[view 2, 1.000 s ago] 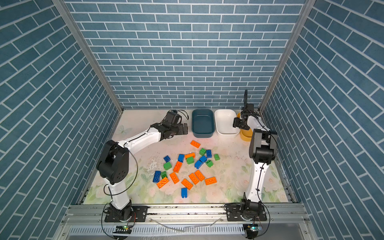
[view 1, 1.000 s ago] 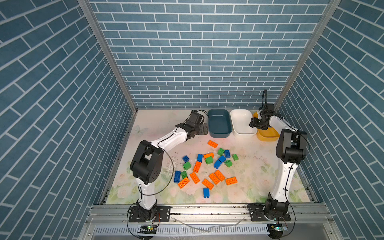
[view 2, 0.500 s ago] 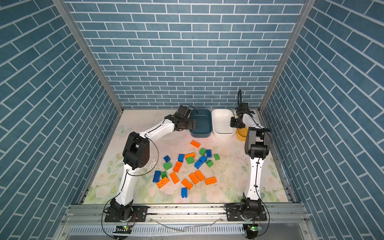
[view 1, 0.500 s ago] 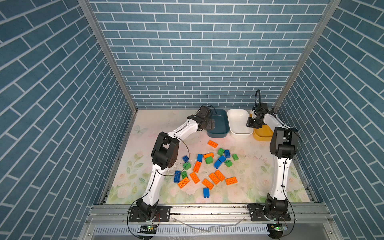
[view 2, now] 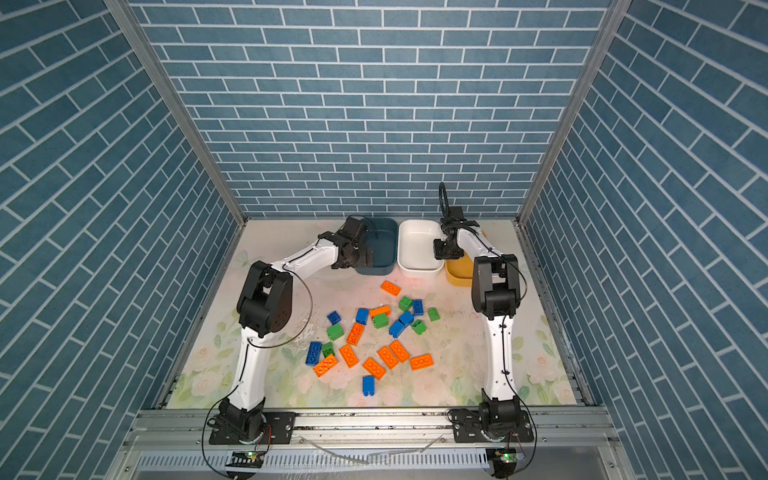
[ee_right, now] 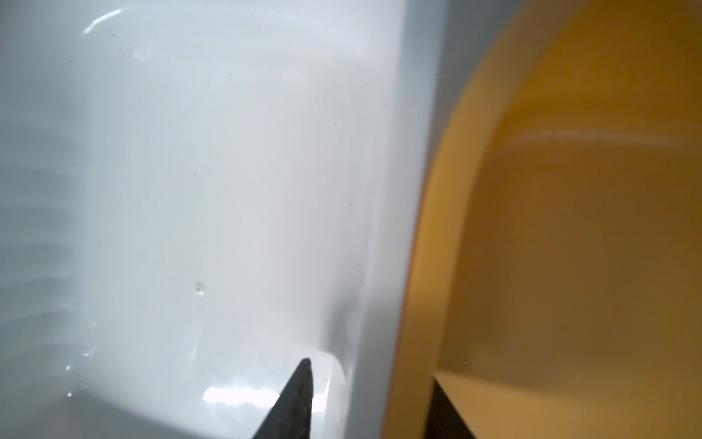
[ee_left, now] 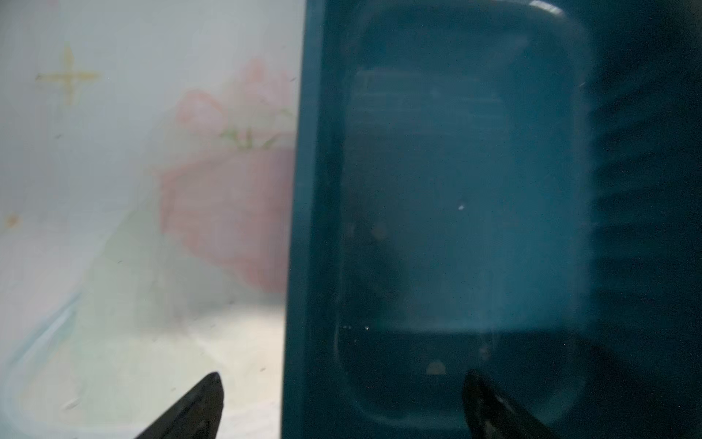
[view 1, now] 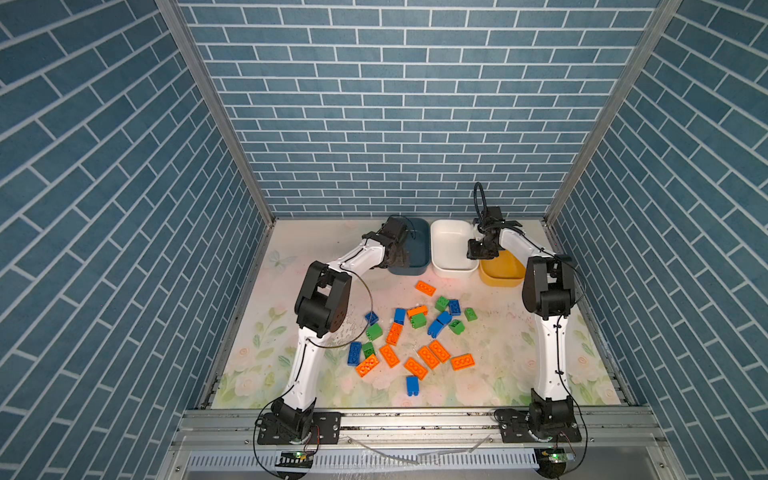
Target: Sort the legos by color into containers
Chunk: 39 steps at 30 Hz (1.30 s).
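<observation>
Left wrist — teal tub (ee_left: 304,190) rim between left gripper's (ee_left: 343,376) spread jaws.

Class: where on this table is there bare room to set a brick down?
Bare mat: between the lego scatter and the right arm; between the scatter and the front rail. The teal tub, white tub and yellow tub look empty. Crowded: mid-mat.

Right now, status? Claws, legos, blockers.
Left claw open, astride teal tub wall. Right claw where white tub meets yellow tub, grip unclear. Legos loose on mat, none seen in tubs. No blockers seen.
</observation>
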Each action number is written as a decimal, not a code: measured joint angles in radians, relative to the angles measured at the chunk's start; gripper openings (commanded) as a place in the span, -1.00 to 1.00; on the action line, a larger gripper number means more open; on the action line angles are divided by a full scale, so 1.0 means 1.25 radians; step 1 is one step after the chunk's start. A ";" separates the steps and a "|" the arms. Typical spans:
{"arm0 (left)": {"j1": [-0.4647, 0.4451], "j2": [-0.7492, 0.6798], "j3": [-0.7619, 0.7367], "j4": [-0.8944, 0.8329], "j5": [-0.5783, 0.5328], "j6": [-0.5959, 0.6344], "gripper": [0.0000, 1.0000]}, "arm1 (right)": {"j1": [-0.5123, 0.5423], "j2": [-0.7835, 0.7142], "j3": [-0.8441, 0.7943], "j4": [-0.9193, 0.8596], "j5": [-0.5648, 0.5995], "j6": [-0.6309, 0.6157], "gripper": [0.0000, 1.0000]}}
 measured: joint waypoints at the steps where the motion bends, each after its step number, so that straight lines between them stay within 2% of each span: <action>1: 0.007 -0.017 -0.024 0.005 0.000 0.002 0.99 | 0.009 0.000 0.000 0.000 0.002 0.004 -0.16; 8: 0.039 -0.124 -0.140 0.023 -0.005 0.034 0.99 | 0.067 0.000 -0.001 0.002 0.010 0.030 -0.16; 22: 0.050 -0.195 -0.245 0.020 0.004 0.062 0.99 | 0.156 0.000 -0.002 0.002 0.029 0.083 -0.15; 28: 0.051 -0.213 -0.257 0.012 0.006 0.068 0.99 | 0.157 -0.007 -0.005 -0.006 0.038 0.082 0.13; 32: 0.051 -0.237 -0.258 0.004 0.006 0.072 0.99 | 0.158 -0.076 -0.074 0.001 0.042 0.082 0.27; 39: 0.048 -0.336 -0.289 0.001 0.017 0.066 0.99 | 0.164 -0.333 -0.305 0.067 0.028 0.076 0.47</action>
